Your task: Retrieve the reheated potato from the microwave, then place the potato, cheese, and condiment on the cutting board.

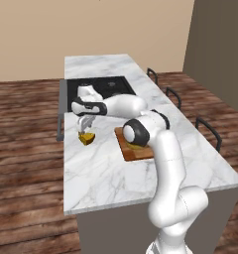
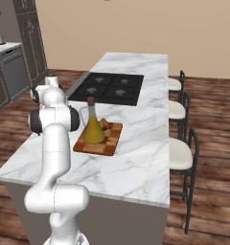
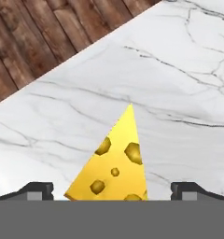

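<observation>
**Jaws wide over the cheese, nothing held yet**

Jaws stand at their widest, one tip either side of the cheese (image 3: 115, 161), with the gripper (image 1: 86, 128) poised just above it and holding nothing. The wedge lies on the bare marble counter (image 1: 106, 173), pointing away from the jaws, close to the counter's edge on the side away from the board (image 2: 98, 139).

The risk, as I judge it, lies in the wedge's shape. Its sides taper, so fingers (image 3: 37, 190) closing on sloped faces could squeeze it forward and out, or twist it. A grip too near the thin tip would likely be weak. With the edge so near, a pushed wedge might slide off onto the wooden floor (image 3: 48, 37). Coming down too far could also jam the tips into the marble.

Further from the jaws, the board already carries the condiment (image 2: 93, 127), upright, with a small tan lump beside it that I take for the potato (image 2: 104, 125). Setting the cheese there will need care not to knock the bottle.

Beyond is a black hob (image 2: 109, 88) set into the island, stools (image 2: 180, 155) along its far side, and plain beige walls (image 2: 136, 24).
</observation>
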